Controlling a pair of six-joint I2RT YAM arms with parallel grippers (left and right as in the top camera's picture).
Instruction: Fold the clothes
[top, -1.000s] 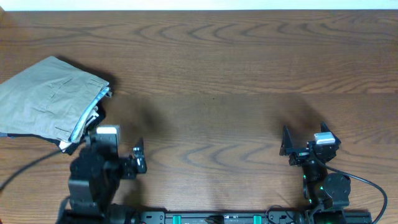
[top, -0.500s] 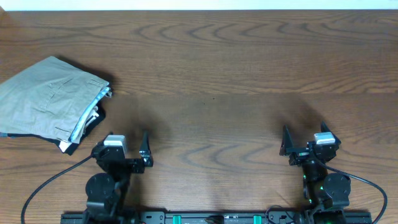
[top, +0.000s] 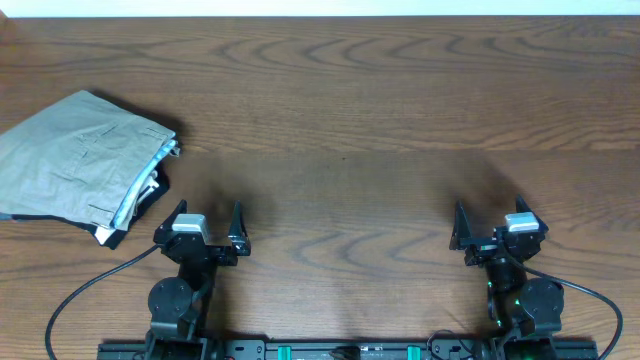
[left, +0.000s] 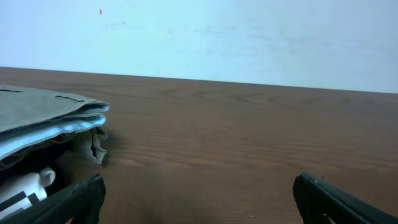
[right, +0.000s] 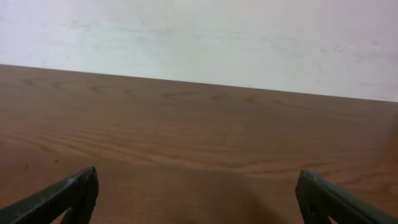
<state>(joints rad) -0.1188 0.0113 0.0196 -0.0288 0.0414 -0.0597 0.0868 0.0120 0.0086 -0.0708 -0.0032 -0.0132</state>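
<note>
Black left pincer agape (empty)

The clothes lie as a flat, folded bundle of pale sage-grey fabric at the far left of the counter, with stitched seams and a pocket outline on top. Along the right edge the stacked layers show, with a paler lining and a dark patch beneath; the left wrist view shows the same layered edge.

Furniture: 1 dark brown wood-grain table, matt surface, grain running in long oval figures across its width. Wall: plain off-white painted wall rising behind the far table edge, faintly scuffed. 1 small red speck noted on it, upper left. Lighting even; shadows soft.
</note>
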